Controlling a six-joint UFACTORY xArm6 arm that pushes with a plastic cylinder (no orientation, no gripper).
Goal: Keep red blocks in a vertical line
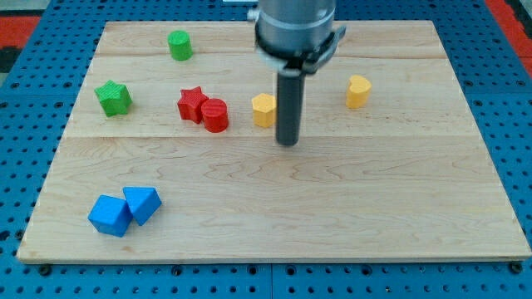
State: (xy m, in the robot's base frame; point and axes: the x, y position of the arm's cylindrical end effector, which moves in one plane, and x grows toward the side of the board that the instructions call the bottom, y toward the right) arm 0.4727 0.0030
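A red star block (192,104) and a red cylinder block (215,115) sit touching, left of the board's centre, the cylinder to the star's lower right. My tip (287,143) rests on the wooden board (332,216), to the right of the red cylinder and just below right of a yellow hexagon block (263,109), which the rod partly hides. The tip touches no red block.
A green cylinder (179,45) stands at the top left, a green star (113,97) at the left. A yellow heart-like block (358,90) lies right of the rod. Two blue blocks (110,215) (142,203) sit touching at the bottom left.
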